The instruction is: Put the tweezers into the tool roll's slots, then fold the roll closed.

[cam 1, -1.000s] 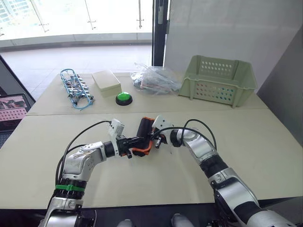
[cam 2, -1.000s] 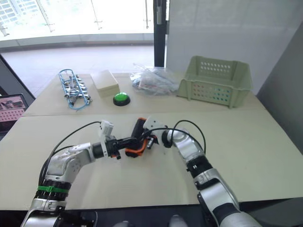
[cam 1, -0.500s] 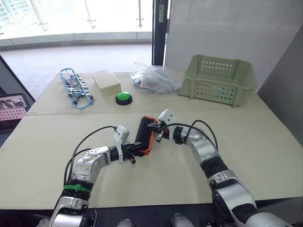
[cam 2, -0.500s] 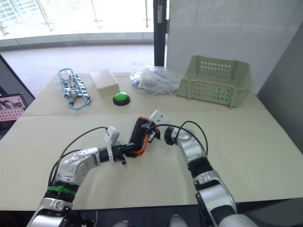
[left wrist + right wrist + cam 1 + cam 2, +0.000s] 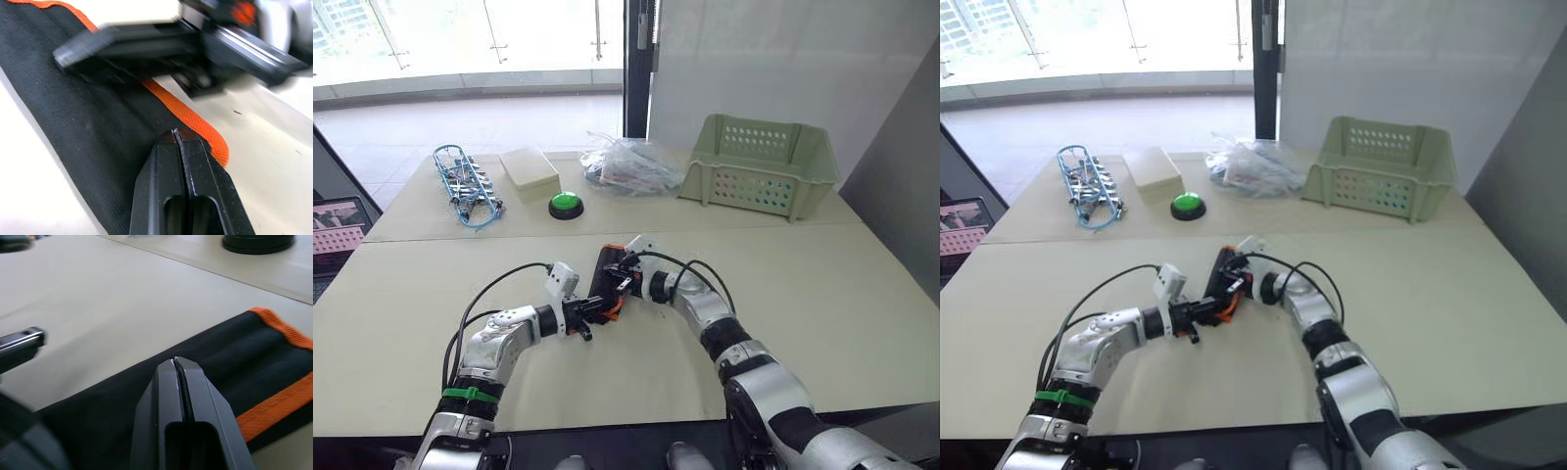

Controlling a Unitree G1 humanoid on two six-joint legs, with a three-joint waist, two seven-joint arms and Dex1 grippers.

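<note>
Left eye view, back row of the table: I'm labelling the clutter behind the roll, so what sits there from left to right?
Blue-wire clip bundle → beige box → green button → clear plastic bag → pale green basket.

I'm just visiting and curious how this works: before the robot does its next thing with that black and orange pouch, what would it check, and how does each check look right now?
1. Tool roll lying on the table, within reach of both arms: ok.
2. Left gripper shut, its tip at the roll's orange edging: ok.
3. Right gripper shut, over the roll's black fabric: ok.
4. Whether either gripper actually pinches fabric: cannot tell.
5. Tweezers all tucked into the slots: cannot tell, the roll shows only its outer face.
6. Green button and basket set well apart from the roll: ok.
</note>
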